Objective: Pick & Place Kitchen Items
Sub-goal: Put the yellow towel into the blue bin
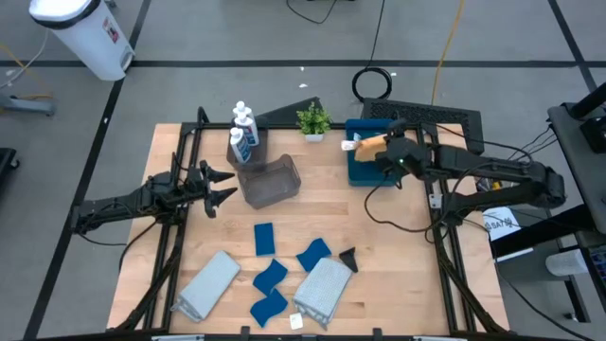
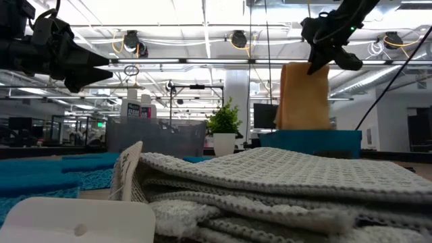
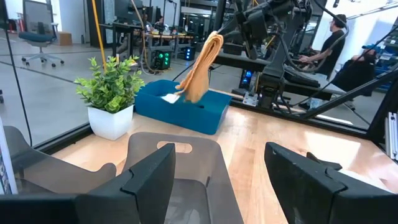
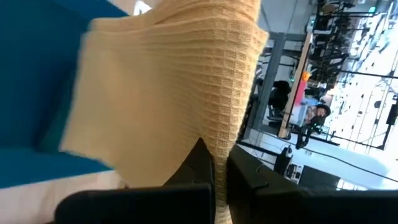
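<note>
My right gripper (image 1: 386, 152) is shut on a folded orange cloth (image 1: 366, 144) above the blue tray (image 1: 371, 170) at the far right; the cloth also shows in the low view (image 2: 304, 94) and the left wrist view (image 3: 202, 62). My left gripper (image 1: 222, 187) is open and empty, just left of a translucent grey bin (image 1: 269, 180). Small white bottles (image 1: 243, 128) stand behind the bin. Several blue sponges (image 1: 264, 239) and two folded grey cloths (image 1: 208, 283) (image 1: 323, 287) lie flat near the front edge. My right gripper pinches the orange cloth's upper end (image 4: 208, 134) between its two fingers, across several folded layers. The fingers (image 2: 322, 54) come from above, slanting down. The cloth hangs below them, and its lower end (image 3: 185, 93) reaches down to the tray's top.
A small potted plant (image 1: 313, 120) stands just left of the tray. A small dark piece (image 1: 347, 257) lies beside the right grey cloth. Bare wood shows in the table's middle and right front. A person (image 3: 336, 37) sits in the room beyond the table.
</note>
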`<state>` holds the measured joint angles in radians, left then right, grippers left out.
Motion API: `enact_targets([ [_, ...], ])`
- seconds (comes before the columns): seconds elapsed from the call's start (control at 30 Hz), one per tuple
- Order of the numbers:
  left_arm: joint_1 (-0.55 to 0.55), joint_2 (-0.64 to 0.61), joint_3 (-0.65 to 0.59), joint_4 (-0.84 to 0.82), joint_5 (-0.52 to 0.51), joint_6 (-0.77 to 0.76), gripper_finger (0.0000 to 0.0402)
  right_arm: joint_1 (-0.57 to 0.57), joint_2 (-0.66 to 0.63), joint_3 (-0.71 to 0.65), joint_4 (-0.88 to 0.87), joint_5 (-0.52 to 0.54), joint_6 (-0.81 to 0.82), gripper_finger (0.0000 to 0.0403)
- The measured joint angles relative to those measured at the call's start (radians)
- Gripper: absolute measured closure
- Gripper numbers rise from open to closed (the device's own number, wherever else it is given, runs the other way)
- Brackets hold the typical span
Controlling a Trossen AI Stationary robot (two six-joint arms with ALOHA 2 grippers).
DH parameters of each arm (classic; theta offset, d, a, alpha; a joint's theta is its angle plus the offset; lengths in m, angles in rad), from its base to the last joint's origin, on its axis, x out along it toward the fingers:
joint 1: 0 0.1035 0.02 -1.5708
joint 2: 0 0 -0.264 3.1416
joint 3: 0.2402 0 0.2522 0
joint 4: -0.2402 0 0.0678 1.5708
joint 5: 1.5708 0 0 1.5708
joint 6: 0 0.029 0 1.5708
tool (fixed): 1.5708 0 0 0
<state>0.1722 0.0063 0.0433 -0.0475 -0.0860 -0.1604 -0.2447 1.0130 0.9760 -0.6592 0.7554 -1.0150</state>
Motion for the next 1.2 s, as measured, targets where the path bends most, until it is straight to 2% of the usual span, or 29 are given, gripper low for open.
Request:
enact_targets([
  [0.13, 0.000, 0.000, 0.000, 0.000, 0.000, 0.000, 0.0151, -0.019, -0.021, 0.000, -0.036, -0.070, 0.012, 0.0403],
  [0.33, 0.000, 0.000, 0.000, 0.000, 0.000, 0.000, 0.0151, -0.097, -0.033, 0.000, -0.070, -0.324, 0.107, 0.0403],
  [0.43, 0.000, 0.000, 0.000, 0.000, 0.000, 0.000, 0.0151, -0.144, -0.014, 0.000, -0.102, -0.396, 0.129, 0.0403],
  [0.83, 0.000, 0.000, 0.000, 0.000, -0.001, 0.000, 0.0151, -0.264, 0.016, 0.000, -0.153, -0.522, 0.137, 0.0403],
  [1.2, 0.000, 0.000, 0.000, 0.000, -0.001, 0.000, 0.0151, -0.365, 0.159, 0.001, -0.062, -0.524, 0.032, 0.0403],
])
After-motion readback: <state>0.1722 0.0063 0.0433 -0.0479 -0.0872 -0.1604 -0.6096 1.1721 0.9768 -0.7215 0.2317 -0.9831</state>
